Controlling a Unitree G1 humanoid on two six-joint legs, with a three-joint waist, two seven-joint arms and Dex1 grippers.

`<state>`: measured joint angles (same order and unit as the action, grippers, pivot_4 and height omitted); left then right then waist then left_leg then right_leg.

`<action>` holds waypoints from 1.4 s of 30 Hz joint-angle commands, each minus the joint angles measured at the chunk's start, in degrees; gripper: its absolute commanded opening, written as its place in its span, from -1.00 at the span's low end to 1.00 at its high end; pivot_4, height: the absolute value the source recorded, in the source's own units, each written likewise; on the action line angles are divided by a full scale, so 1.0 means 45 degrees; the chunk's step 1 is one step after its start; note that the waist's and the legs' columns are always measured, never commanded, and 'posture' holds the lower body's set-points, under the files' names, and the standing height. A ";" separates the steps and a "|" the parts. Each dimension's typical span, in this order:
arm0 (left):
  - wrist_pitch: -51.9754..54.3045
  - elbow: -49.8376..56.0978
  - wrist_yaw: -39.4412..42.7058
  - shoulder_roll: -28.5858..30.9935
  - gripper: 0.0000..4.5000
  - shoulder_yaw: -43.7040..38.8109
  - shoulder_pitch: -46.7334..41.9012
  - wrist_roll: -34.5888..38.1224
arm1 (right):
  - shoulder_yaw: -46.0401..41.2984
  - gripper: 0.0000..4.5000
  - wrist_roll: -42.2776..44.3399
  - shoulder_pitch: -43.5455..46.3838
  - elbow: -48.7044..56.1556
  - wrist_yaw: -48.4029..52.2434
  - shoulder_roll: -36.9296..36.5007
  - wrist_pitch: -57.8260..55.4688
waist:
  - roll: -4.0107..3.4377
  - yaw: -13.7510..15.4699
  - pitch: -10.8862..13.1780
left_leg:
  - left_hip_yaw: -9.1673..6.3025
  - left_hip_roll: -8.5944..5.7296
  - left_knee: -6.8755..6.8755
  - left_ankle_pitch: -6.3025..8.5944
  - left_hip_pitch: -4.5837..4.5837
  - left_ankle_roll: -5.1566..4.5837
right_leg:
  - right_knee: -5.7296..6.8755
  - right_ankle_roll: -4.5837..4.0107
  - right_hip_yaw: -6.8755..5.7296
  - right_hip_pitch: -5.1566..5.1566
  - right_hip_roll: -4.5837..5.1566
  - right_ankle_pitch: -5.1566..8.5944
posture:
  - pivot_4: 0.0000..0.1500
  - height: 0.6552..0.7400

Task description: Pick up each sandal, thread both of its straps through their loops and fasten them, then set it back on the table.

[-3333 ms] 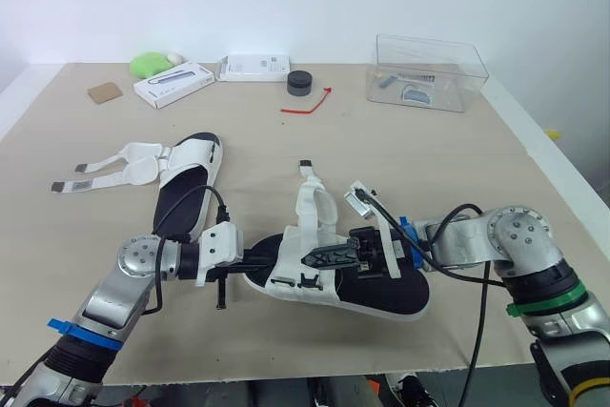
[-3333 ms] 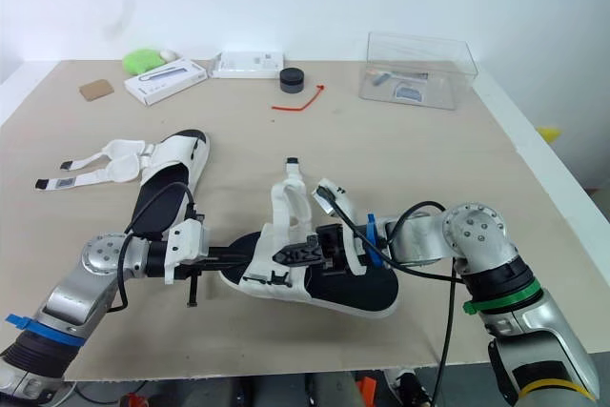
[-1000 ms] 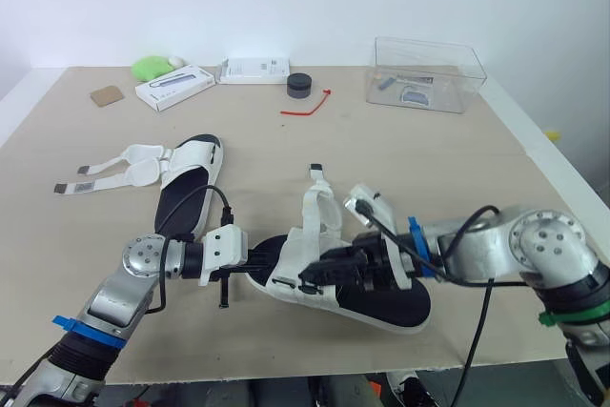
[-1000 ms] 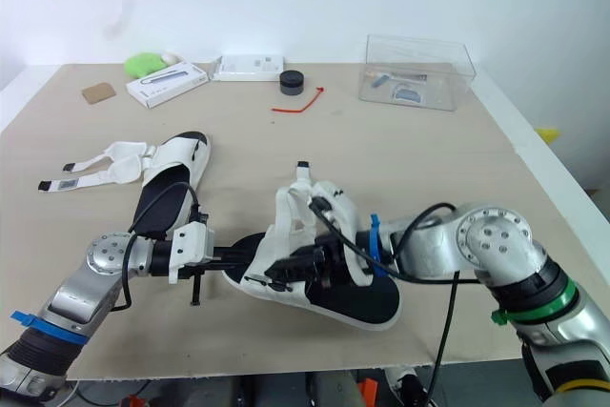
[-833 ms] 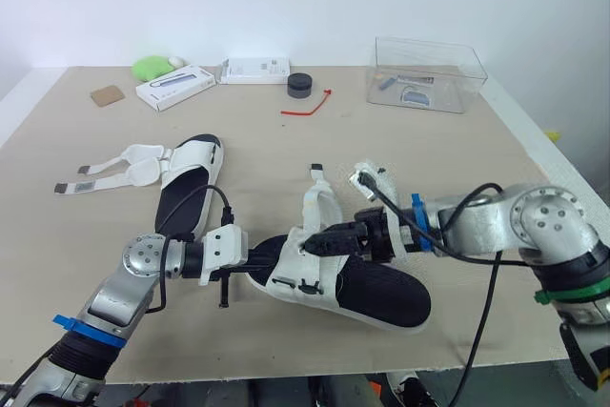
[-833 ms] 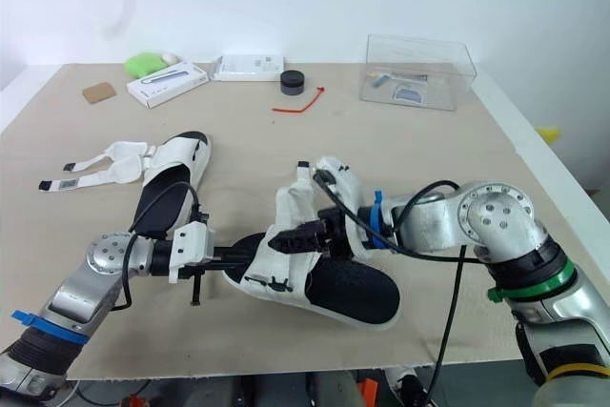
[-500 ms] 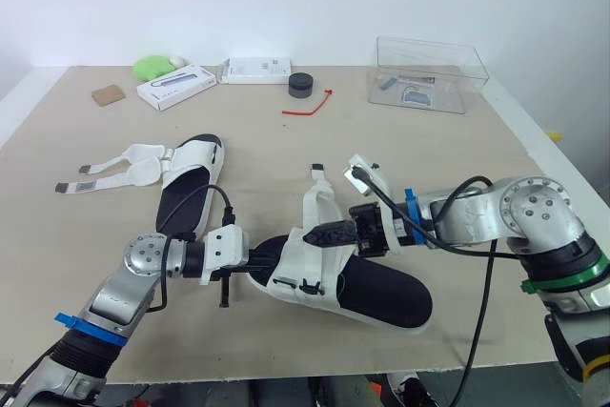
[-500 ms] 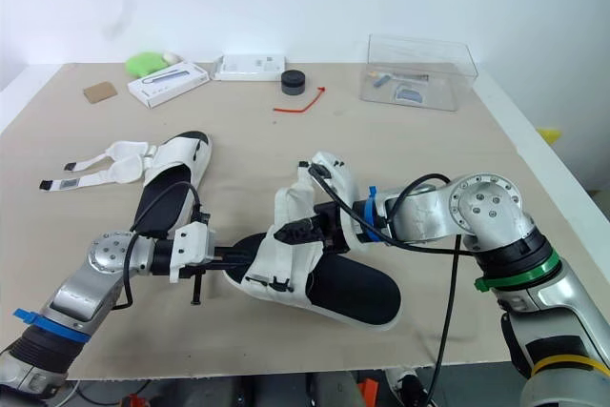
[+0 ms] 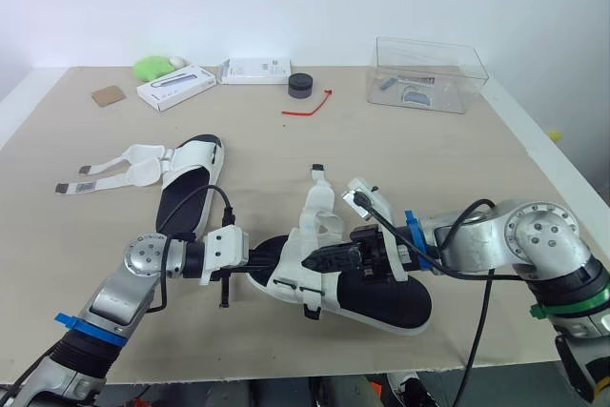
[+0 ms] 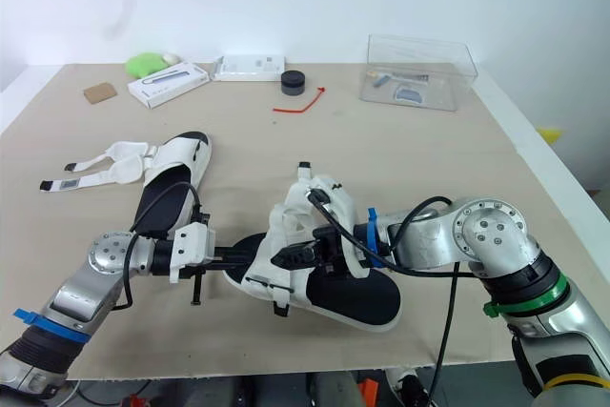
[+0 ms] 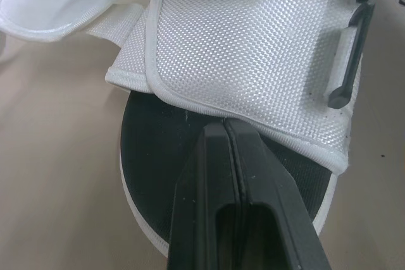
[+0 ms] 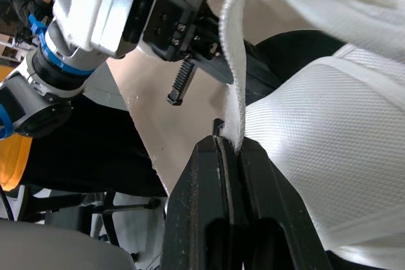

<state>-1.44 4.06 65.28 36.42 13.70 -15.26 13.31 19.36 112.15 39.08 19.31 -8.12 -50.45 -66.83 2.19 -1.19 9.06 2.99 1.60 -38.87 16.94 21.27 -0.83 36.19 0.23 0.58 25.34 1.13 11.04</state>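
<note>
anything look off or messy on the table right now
Nothing spilled or broken. The far sandal lies with both straps splayed flat to its side, unfastened. The near sandal is held by the left gripper and the right gripper, with one loose strap sticking up.

Bright, even overhead light casts faint shadows.
</note>
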 commanded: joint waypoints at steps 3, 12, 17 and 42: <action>0.0132 -0.0548 0.0049 0.0163 -1.00 0.0366 0.0149 -0.0681 | -0.0128 -0.96 0.0190 0.0772 0.0947 0.0129 -0.1011 -0.0441 | -0.0005 0.0000 0.0000 | 0.0000 -0.0005 0.0000 0.0000 0.0002 0.0000 | 0.0000 0.0001 0.0000 0.0001 0.0005 0.0000 | 1.00 1.00; 0.0064 -0.0663 0.0020 0.0106 -1.00 0.0516 0.0026 -0.0696 | -0.0626 0.39 0.0052 0.0930 0.1369 0.2063 -0.2015 -0.1034 | -0.0012 0.0003 -0.0007 | -0.0003 -0.0005 0.0000 -0.0001 -0.0005 -0.0001 | -0.0003 0.0014 -0.0003 -0.0004 0.0006 0.0007 | 1.00 1.00; 0.0050 -0.0639 -0.0004 0.0140 -1.00 0.0517 0.0047 -0.0696 | -0.1785 0.98 0.0190 -0.0030 0.1371 0.4347 -0.2859 -0.1213 | -0.0016 0.0014 -0.0011 | 0.0000 -0.0005 -0.0001 -0.0005 -0.0009 -0.0007 | -0.0003 0.0066 -0.0001 -0.0006 0.0007 0.0029 | 1.00 1.00; -0.0178 -0.1863 -0.0675 0.0026 -1.00 -0.0274 -0.0865 -0.0923 | -0.1346 0.98 -0.7447 -0.1547 0.0728 0.6252 0.1027 -0.1185 | -0.0030 -0.0007 -0.0030 | 0.0022 0.0025 -0.0041 -0.0101 -0.0041 -0.0121 | 0.0001 0.0044 0.0041 -0.0023 -0.0107 -0.0105 | 1.00 1.00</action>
<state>-2.54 -2.80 62.76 36.46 12.26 -19.23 11.12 13.52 80.81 30.68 23.38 19.64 -46.83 -72.59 2.06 -1.22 8.93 3.07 1.73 -39.06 16.44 21.08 -1.45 36.19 0.39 0.75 25.23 0.62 10.53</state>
